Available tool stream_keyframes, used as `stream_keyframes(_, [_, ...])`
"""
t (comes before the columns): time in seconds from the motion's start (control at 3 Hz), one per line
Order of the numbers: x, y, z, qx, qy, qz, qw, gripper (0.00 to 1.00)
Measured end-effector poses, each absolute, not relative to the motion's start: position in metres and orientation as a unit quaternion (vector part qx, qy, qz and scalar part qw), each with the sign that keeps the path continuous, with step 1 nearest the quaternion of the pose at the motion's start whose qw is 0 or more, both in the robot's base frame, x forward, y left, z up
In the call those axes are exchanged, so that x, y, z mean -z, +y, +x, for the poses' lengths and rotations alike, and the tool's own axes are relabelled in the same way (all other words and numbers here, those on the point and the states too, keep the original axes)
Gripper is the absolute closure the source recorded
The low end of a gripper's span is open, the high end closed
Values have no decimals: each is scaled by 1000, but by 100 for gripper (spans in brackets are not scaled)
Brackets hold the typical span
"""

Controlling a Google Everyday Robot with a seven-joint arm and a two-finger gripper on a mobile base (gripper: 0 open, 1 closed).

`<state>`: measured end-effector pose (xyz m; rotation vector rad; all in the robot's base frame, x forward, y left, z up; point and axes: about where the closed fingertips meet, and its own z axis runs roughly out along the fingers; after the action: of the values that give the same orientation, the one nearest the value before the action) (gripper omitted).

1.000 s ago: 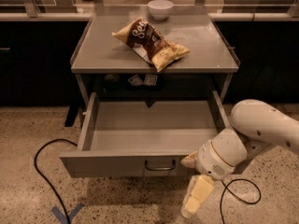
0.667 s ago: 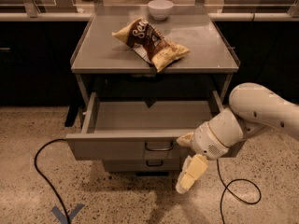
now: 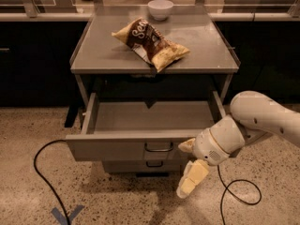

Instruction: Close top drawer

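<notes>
The top drawer [image 3: 117, 146] is a wide grey metal drawer, pulled out from the grey cabinet and empty inside. Its flat front faces me with a small dark wire pull [image 3: 158, 147] at centre. My gripper [image 3: 188, 168] is at the drawer front's right end, just right of the pull. One cream finger [image 3: 191, 180] hangs down below the drawer front and another [image 3: 186, 146] lies against the front's right part. The white arm comes in from the right.
A chip bag [image 3: 151, 43] and a white bowl [image 3: 160, 9] sit on the cabinet top [image 3: 98, 55]. A lower drawer front with a like handle [image 3: 153, 164] shows beneath. Black cables [image 3: 44, 182] lie on the speckled floor left and right. Blue tape [image 3: 65, 215] marks the floor.
The open drawer has slid inward toward the cabinet. My gripper has moved inward along with the drawer front, and the lower drawer front has come into view.
</notes>
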<state>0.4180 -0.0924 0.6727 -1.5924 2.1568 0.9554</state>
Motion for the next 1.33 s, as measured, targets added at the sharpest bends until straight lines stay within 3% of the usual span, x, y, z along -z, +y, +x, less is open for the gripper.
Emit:
stream_keyframes(0.67, [-693, -115, 462, -318, 760, -532, 195, 0])
stream_keyframes(1.33, [-689, -114, 465, -326, 761, -527, 192, 0])
